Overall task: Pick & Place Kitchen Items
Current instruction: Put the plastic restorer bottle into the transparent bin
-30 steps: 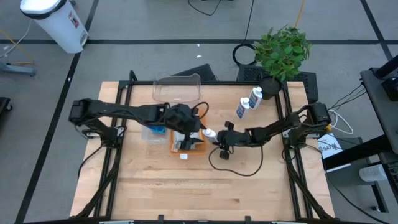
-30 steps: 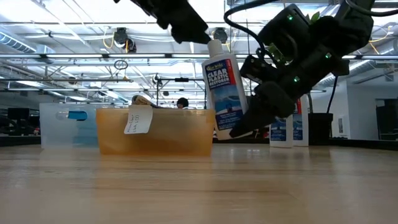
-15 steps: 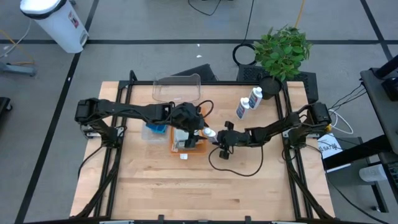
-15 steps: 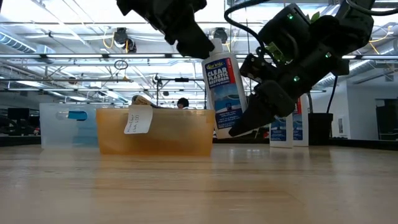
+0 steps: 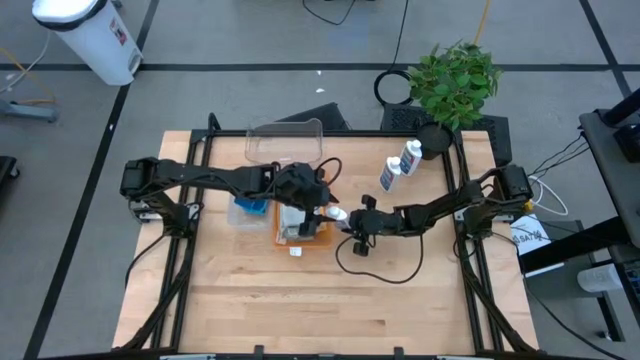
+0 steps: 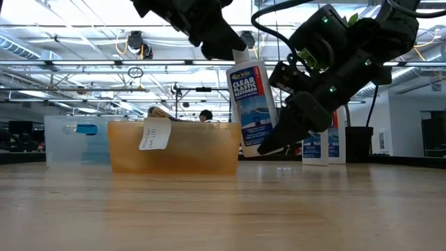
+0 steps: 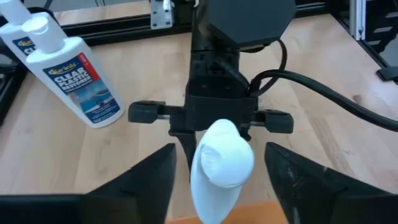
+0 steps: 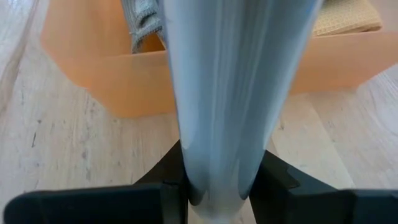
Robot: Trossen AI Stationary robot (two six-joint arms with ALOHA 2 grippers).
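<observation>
- Your right gripper (image 6: pixel 279 136) was clamped on the lower body of a white blue-labelled bottle (image 6: pixel 249 104), holding it upright just beside the orange tub (image 6: pixel 174 148).
- Your left gripper (image 7: pixel 217 180) sat over that bottle's cap (image 7: pixel 222 154), its fingers (image 7: pixel 146 180) spread to either side of the cap and not touching it.
- The bottle stood at the right side of the orange tub, between the two grippers, near the middle of the tabletop (image 5: pixel 300 300).
- Inside the orange tub you had a grey folded cloth (image 8: pixel 142 18) and a yellowish pad (image 8: pixel 345 17).
- A pale blue tub (image 6: pixel 73 139) stood just beside the orange one, on its far side from the bottle.
- Two more white bottles (image 5: pixel 400 165) lay close together, near the potted plant (image 5: pixel 455 80).
- A clear plastic tub (image 5: pixel 283 142) sat at the back edge.
</observation>
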